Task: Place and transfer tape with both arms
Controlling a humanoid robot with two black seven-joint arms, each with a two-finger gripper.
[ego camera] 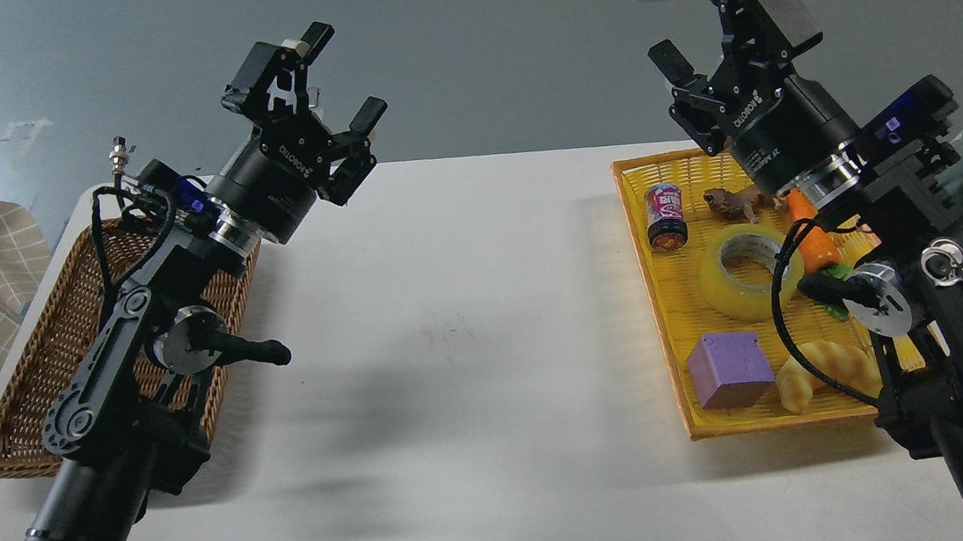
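The tape (742, 274), a wide roll of translucent yellow with a pale core, lies flat in the yellow tray (672, 323) at the table's right side. My right gripper (691, 12) is raised above the tray's far end, open and empty, well above the tape. My left gripper (343, 72) is raised over the far left of the table, also open and empty, far from the tape.
In the tray with the tape lie a small can (665, 216), a brown toy animal (736, 202), an orange carrot (815, 243), a purple cube (728, 369) and a yellow croissant (823, 372). A brown wicker basket (40, 366) stands at the left, under my left arm. White table (470, 333) between them.
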